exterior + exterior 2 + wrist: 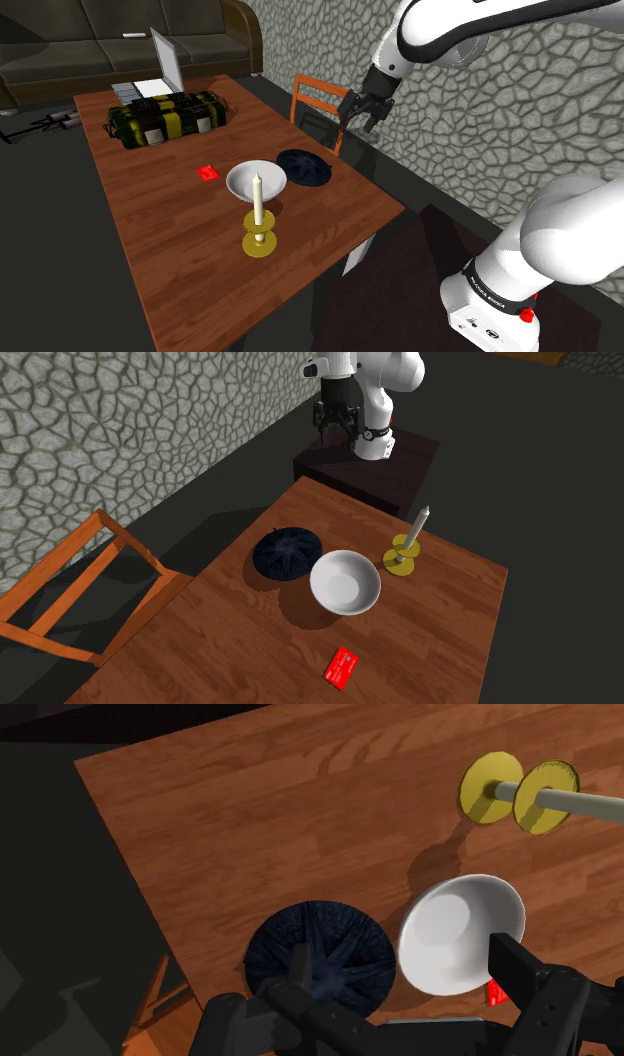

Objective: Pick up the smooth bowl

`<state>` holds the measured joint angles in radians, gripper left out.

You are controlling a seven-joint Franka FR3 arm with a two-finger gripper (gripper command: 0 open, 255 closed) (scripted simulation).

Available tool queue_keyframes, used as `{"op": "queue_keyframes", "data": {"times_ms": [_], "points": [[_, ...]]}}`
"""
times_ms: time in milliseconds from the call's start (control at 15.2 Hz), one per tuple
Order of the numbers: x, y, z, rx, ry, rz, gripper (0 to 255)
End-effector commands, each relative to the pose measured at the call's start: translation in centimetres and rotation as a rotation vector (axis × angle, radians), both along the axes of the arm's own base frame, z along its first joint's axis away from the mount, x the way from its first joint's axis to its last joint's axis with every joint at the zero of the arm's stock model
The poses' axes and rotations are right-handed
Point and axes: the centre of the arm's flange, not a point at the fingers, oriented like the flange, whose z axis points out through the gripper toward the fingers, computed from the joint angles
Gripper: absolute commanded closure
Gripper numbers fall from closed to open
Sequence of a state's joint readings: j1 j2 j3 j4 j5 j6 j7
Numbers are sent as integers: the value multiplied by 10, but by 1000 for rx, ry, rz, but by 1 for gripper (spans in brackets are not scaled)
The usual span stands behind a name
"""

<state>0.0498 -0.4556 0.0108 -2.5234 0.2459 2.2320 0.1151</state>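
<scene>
Smooth white bowl [461, 932] upright on table [250, 814], just beside dark ribbed bowl [320, 954]. I read end effector [400, 950] as open, empty, high above; presumably staged for rim grasp.

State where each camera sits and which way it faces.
Shoulder view: beside the stand, looking across the table toward the sofa; arm and claw show.
Second exterior view: across the table, facing the arm and claw.
Wrist view: on the hand, looking down at the white bowl; claw's open fingers show.
All three share the white bowl and candlestick.
</scene>
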Motion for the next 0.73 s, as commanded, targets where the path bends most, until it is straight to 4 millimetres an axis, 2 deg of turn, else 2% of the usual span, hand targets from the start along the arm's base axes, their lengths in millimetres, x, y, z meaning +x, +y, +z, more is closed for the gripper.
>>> {"op": "queue_keyframes", "data": {"times_ms": [0, 660], "points": [[15, 5, -20, 19, -5, -16, 0], [94, 29, -119, 113, -20, -86, 0]]}}
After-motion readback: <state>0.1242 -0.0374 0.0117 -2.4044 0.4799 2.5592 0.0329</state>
